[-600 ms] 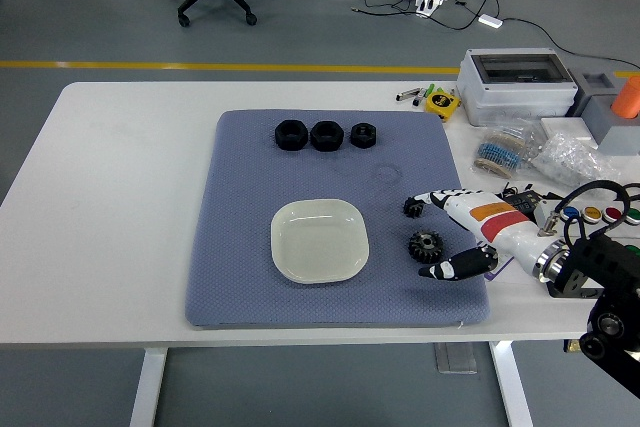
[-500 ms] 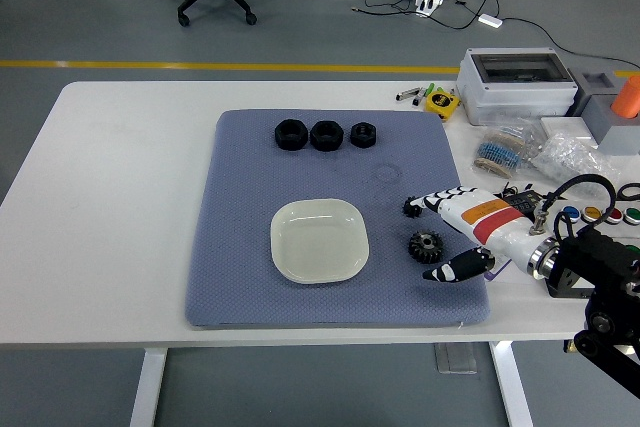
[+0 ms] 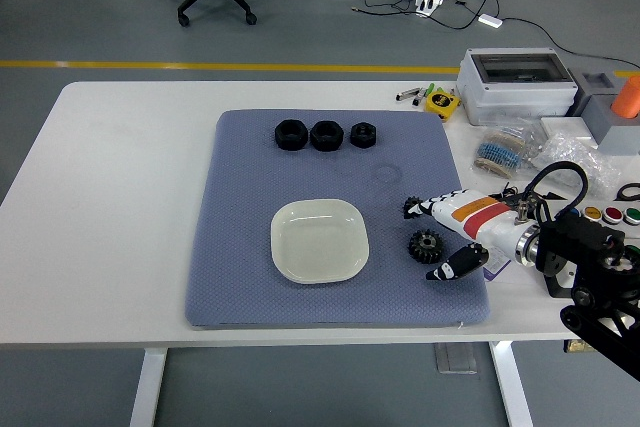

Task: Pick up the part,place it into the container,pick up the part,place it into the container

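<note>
My right hand (image 3: 452, 237), white w/ black fingertips, lies low on the blue-grey cloth mat (image 3: 240, 247), fingers loose and spread, holding nothing. The small black toothed gear (image 3: 427, 244) sits flat on the mat between my thumb (image 3: 455, 265) and the long fingers (image 3: 428, 206), just to the pic's left of the palm. So the gear is already in the gap; I think I only need to close on it. A smaller black toothed part (image 3: 411, 208) lies right by the fingertips, touching or nearly, can't tell which. Both are round, so no long side and no pointing way; the gear's hole faces up. The pale green square dish (image 3: 320, 241) is further left, near the gear, empty. Left arm isn't in sight, so the right hand is the only one close.
</note>
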